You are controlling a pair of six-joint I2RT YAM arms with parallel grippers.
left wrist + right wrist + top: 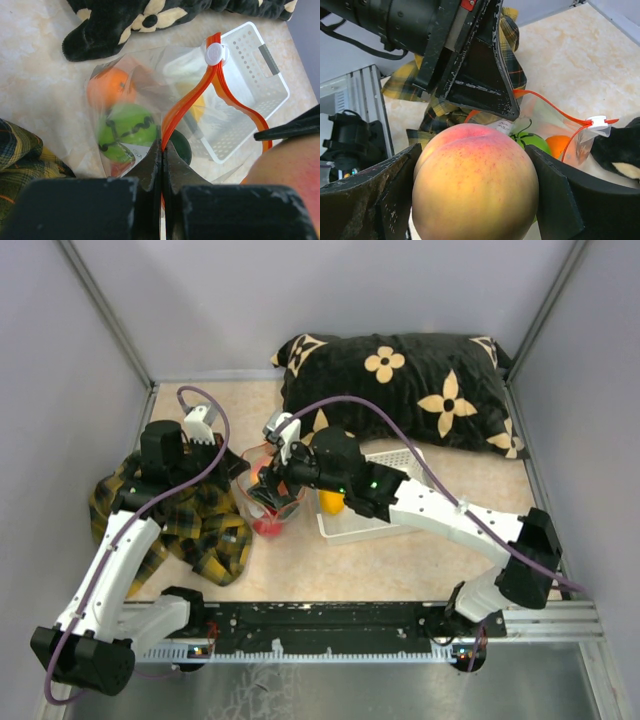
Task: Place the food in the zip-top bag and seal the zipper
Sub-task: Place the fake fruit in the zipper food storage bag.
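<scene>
Two tools engaged: right tool clamps peach just short of bag mouth; left tool, closed, pinches zipper.

In the left wrist view we catch only a corner of the peach, cut by the right edge. The dark green fruit sits mostly behind the left pincer, where the zipper disappears. From above, the yellow fruit is half hidden.
</scene>
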